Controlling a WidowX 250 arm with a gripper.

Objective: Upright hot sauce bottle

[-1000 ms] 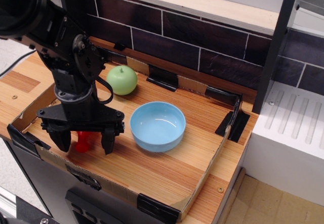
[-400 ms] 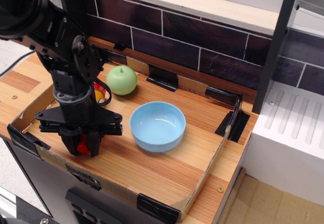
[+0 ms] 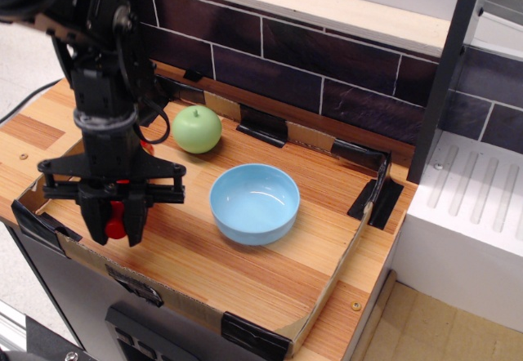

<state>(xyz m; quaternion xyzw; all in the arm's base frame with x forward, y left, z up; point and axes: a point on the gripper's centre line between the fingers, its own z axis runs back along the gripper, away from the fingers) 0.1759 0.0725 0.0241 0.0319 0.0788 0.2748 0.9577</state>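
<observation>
Gripper [image 3: 115, 229] fingers closed on hot sauce bottle [image 3: 117, 218], near-left of counter [image 3: 245, 271]; looks light, glossy, prob slippery — body grip safest.

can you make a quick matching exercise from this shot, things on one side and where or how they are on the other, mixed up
Things:
1. hot sauce bottle
2. green apple
3. blue bowl
4. gripper

Places or states:
A. empty, near the middle of the tray
B. by the back wall of the tray
C. pinched between black fingers
D. shut, at the tray's front left

Pairs: 1-C, 2-B, 3-A, 4-D
</observation>
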